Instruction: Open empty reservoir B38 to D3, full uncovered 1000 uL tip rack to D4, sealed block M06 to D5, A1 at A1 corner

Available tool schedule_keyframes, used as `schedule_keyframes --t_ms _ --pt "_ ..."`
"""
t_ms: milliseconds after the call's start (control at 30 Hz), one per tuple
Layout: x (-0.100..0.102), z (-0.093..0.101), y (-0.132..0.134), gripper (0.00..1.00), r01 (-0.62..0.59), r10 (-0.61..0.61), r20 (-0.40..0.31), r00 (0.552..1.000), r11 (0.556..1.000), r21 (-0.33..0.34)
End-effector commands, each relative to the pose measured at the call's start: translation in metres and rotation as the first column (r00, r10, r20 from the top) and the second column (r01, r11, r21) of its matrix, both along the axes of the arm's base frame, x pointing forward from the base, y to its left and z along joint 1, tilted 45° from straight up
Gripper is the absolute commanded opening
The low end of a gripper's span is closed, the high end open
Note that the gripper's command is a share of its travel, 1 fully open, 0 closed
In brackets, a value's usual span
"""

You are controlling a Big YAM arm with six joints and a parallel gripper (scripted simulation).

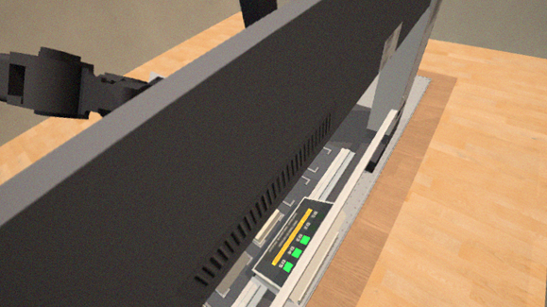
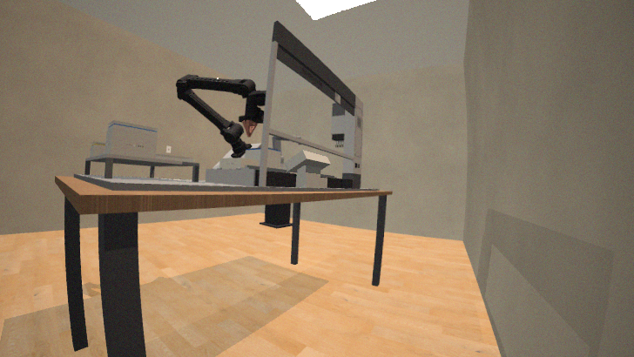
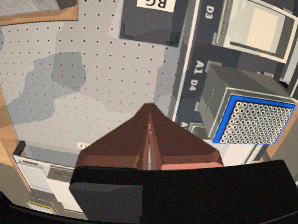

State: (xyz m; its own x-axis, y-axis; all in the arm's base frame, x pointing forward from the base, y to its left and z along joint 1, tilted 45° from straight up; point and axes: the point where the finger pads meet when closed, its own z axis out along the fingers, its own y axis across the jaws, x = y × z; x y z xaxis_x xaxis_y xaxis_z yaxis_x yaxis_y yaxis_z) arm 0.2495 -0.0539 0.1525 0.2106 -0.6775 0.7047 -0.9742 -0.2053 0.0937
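Note:
My gripper [image 3: 149,110] [image 2: 249,128] is shut and holds nothing. It hangs high above the perforated deck plate [image 3: 80,63], near the gantry post. A tip rack [image 3: 256,123] with a blue rim and a grey field of pale rings stands uncovered by the D4 label [image 3: 198,72], to the right of my fingers. The dark regrip nest RG [image 3: 154,3] is bare ahead of the gripper. D5 and the deep-well block are out of view.
A tall gantry frame [image 2: 310,66] spans the table; its dark panel [image 1: 170,167] hides most of the top view. A console with green lights [image 1: 293,241] [image 2: 308,161] stands by the deck. The SHELF [image 2: 142,159] at the left holds a tall pale box [image 2: 131,138].

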Motion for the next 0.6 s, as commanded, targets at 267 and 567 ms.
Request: schedule_keyframes --t_ms 267,567 --pt "-0.002 -0.042 0.044 0.0 -0.011 0.011 0.007 1.0 1.0 0.005" --pt "-0.006 -0.067 0.069 0.0 -0.011 0.011 0.007 1.0 1.0 0.005"
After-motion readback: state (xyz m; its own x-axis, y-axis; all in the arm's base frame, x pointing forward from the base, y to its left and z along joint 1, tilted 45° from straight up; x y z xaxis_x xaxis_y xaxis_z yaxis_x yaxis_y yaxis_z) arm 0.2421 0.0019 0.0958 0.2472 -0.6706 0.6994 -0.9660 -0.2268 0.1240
